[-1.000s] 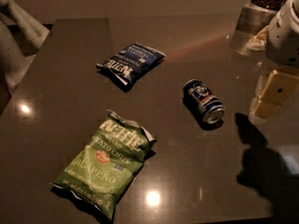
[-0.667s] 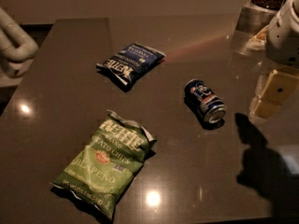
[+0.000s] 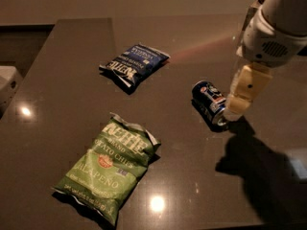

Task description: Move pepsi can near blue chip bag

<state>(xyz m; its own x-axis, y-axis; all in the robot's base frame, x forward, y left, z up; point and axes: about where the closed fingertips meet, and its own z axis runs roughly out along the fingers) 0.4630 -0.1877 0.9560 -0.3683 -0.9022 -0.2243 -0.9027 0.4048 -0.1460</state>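
The pepsi can (image 3: 209, 101) lies on its side on the dark table, right of centre. The blue chip bag (image 3: 134, 64) lies flat at the back, left of the can and apart from it. My gripper (image 3: 243, 94) hangs from the white arm at the upper right, its cream finger just to the right of the can's near end and above the table.
A green jalapeño chip bag (image 3: 111, 164) lies at the front left. The table's left edge (image 3: 29, 75) runs along a lower floor area with a white object (image 3: 5, 86). My arm's shadow (image 3: 261, 171) falls on the front right of the table.
My arm has come left and down toward the can. The can and both bags lie where they were.
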